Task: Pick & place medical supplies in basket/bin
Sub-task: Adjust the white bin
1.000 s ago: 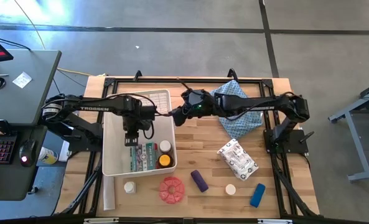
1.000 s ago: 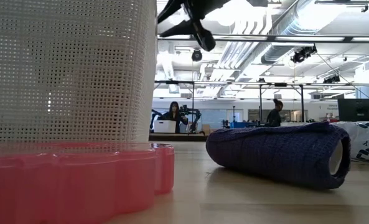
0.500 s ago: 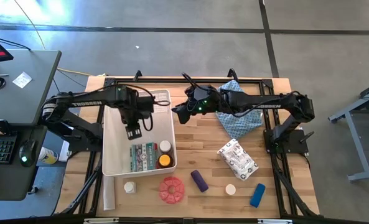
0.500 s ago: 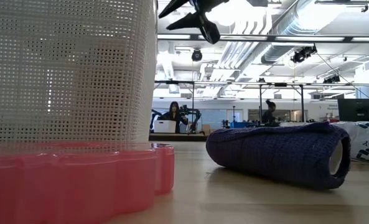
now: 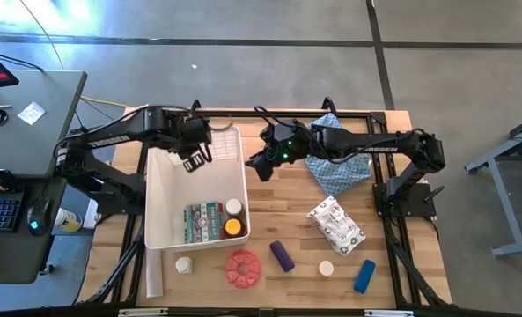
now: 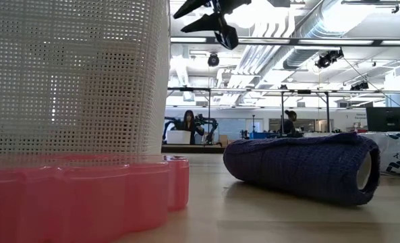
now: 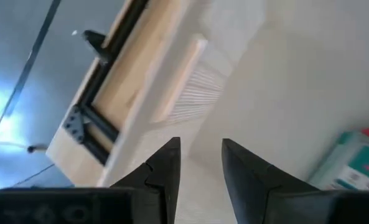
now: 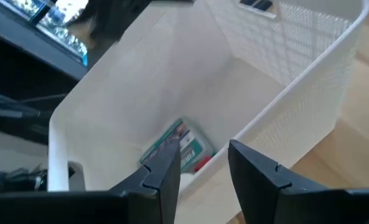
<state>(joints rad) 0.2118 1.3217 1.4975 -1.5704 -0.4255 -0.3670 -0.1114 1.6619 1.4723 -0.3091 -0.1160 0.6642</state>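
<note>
Bin, white plastic with lattice walls, sits on the wooden worktop holding a green-white packet, a jar and a yellow-capped bottle. Left gripper and right gripper hover empty, fingers parted. Purple roll lies nearby.

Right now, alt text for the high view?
Both grippers hang empty and open: the left gripper over the white bin, the right gripper beside it. Inside lie a green-white packet and two jars.
</note>
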